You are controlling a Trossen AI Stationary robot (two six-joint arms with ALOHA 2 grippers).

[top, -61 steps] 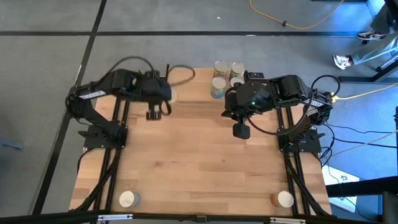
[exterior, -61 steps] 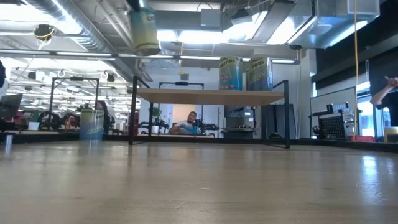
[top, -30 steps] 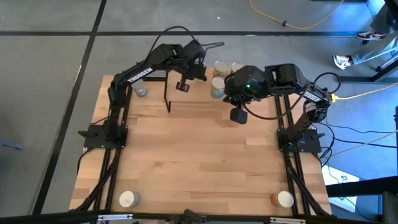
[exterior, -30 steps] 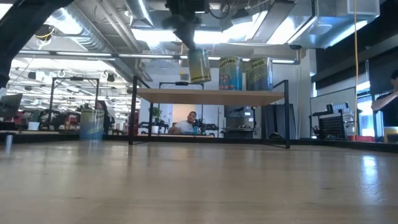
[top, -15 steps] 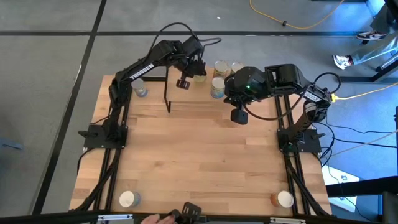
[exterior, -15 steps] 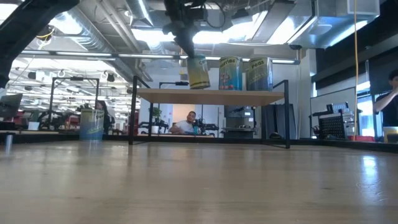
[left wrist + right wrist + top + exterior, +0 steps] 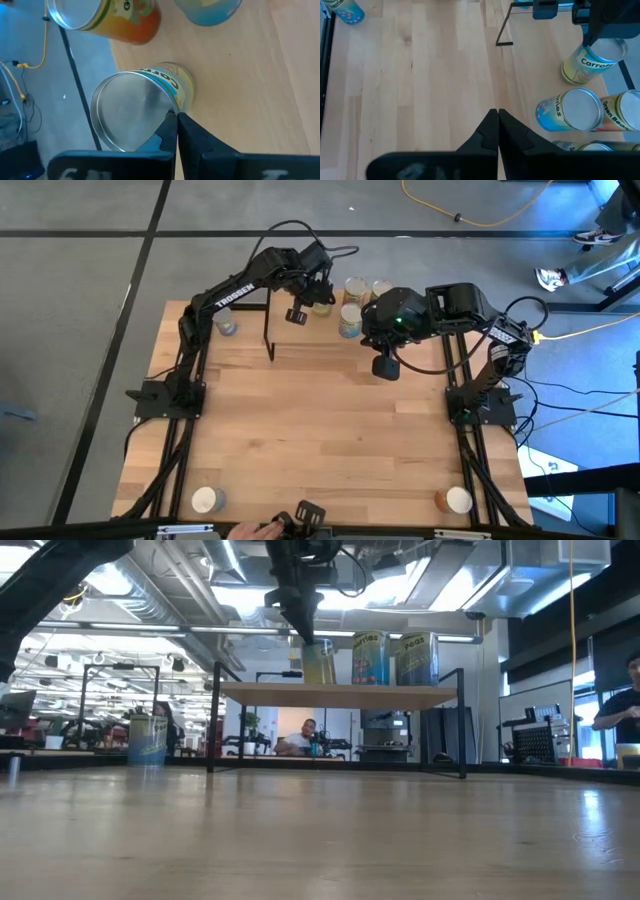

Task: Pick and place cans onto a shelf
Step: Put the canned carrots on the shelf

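Setting yellow can (image 7: pixel 150 107) squarely on shelf (image 7: pixel 340 692) beside its neighbours (image 7: pixel 370 658), left jaws (image 7: pixel 174 125) clenched on rim, right jaws (image 7: pixel 495 125) shut, empty.

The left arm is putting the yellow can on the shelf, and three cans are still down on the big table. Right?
Right. The left gripper does have the yellow can on the shelf, and the high view shows three cans still on the big table, at its corners.
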